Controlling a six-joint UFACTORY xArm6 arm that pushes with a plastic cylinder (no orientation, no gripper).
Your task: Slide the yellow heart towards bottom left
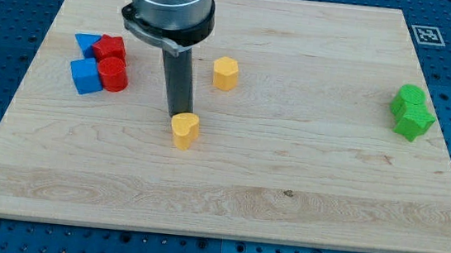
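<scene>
With no jaws to open or close, the tool is a bare rod whose tip point(181, 114) touches the yellow heart point(184, 130) from just above, and should shift to the heart's upper right before pushing across the tabletop point(302, 192).

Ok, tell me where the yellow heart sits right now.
The yellow heart lies left of the board's centre, directly below my tip, which is right against its upper edge. The other yellow block sits above it, slightly right.
</scene>
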